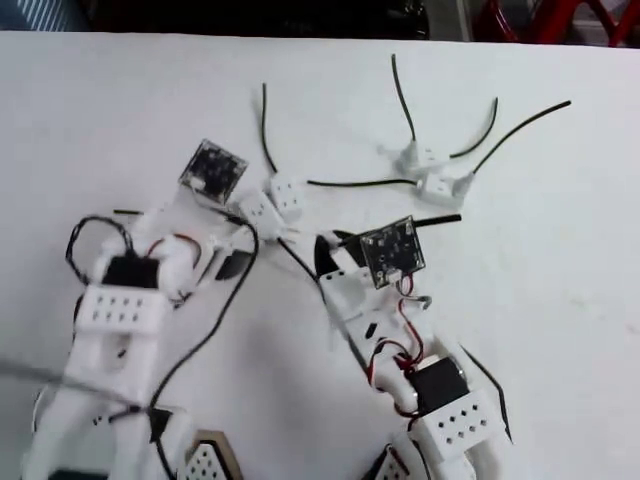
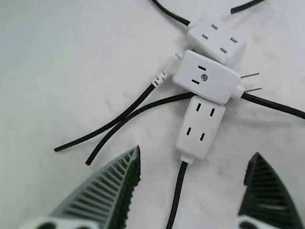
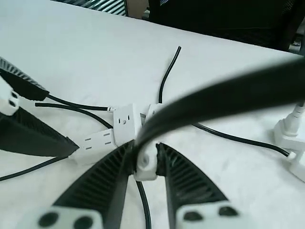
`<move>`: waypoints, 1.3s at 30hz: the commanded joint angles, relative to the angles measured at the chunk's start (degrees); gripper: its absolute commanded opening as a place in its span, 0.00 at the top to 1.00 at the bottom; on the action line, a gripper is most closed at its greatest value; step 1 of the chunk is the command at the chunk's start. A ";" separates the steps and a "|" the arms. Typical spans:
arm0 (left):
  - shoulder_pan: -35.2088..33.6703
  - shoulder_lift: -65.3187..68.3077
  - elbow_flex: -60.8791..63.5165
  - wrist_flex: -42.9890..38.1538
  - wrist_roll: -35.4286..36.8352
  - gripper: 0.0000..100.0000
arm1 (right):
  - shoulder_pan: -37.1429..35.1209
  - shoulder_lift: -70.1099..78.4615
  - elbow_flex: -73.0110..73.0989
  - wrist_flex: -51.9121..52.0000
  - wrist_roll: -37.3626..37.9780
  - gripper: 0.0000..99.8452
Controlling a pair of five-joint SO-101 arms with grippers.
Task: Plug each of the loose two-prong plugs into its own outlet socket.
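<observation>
"One plug in hand, is that the whole tally?"

"So far, yes. My right claw [image 3: 144, 148] is clamped on a white plug [image 3: 145, 167], pinched between the jaws. Its black cord [image 3: 228, 93] arches up and away over them. I can't vouch that anything is seated."

"And the other claw?"

"My left claw [image 2: 197, 151] hangs wide open, holding nothing. Just ahead of its tips lies a long socket block [image 2: 200, 125], its slots bare. Touching that block's far end is another socket block. A second plug's two prongs poke out into open air beside that block's cord, so the plug is not in anything. Farthest from the tips sits a stubby socket block [image 2: 217, 40], and the slots I can see on it are empty too."

"Anything else loose?"

"Well off past my right claw, on the white table [image 1: 560, 320], two more white pieces [image 1: 438, 184] lie touching each other, cords trailing. Whether those two are mated I cannot tell."

"So what remains?"

"Nearly all of it, I reckon. The held plug needs a socket, so does the bare-pronged one, and the far pair wants checking."
</observation>
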 commanded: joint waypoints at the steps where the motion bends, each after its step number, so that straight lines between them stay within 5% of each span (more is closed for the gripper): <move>1: 0.22 19.30 -13.19 1.58 -4.84 0.64 | 0.57 -0.66 -0.35 -1.19 -0.53 0.98; 10: 0.92 45.23 -29.80 3.08 -8.79 0.65 | 0.57 -0.66 -0.26 -0.84 -0.53 0.98; 17: 3.82 48.40 -34.37 12.04 -13.10 0.83 | 0.57 -0.66 -0.26 -0.84 -0.53 0.98; 26: 3.91 47.78 -32.70 19.87 -12.13 0.86 | 0.57 -0.66 0.53 -1.19 -0.53 0.98; 33: 4.88 34.95 -16.00 12.66 -12.22 0.86 | 0.57 -0.66 0.53 -1.19 -0.53 0.98; 39: 4.62 19.30 -4.13 7.74 -11.52 0.68 | 0.57 -0.66 0.53 -1.19 -0.53 0.98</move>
